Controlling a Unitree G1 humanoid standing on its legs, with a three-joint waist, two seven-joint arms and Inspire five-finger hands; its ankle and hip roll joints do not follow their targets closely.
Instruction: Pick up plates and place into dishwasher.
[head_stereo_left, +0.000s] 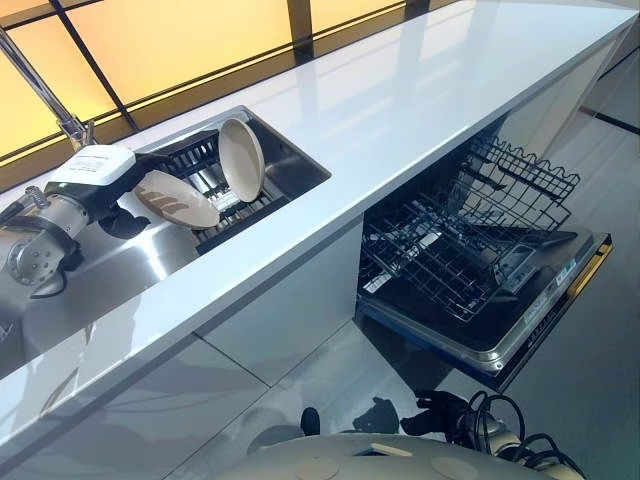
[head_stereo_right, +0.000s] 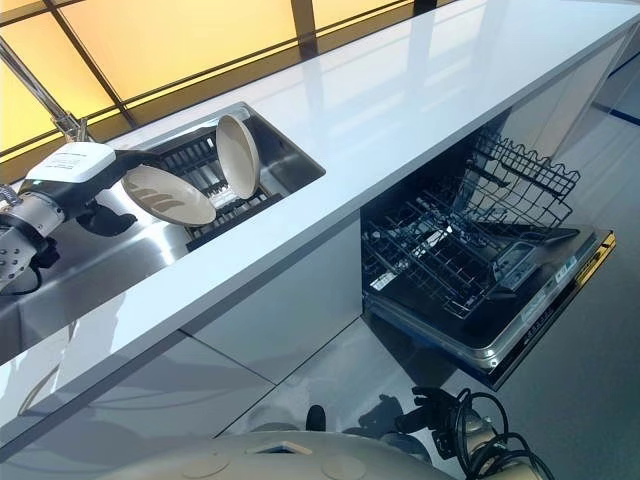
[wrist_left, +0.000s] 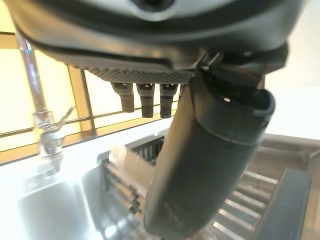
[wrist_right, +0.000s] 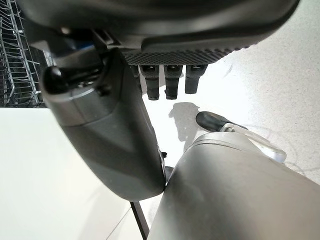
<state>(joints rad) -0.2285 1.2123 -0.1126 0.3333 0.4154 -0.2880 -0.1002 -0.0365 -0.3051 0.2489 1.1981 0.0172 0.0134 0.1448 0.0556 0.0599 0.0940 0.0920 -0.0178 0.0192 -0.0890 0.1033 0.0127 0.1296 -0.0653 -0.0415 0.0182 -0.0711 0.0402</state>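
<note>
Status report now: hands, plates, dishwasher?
Left hand open beside plate above sink. Second plate upright in sink rack. Right hand low, idle. Dishwasher rack pulled out, nothing blocking.

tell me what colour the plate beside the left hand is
Cream or beige, with faint darker marks on its face; left eye view shows it best.

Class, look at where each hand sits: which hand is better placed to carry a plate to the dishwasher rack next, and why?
Left. The left hand is already next to a plate over the sink, beside a second plate. The right hand hangs low by the floor, holding nothing, though nearer the dishwasher rack.
</note>
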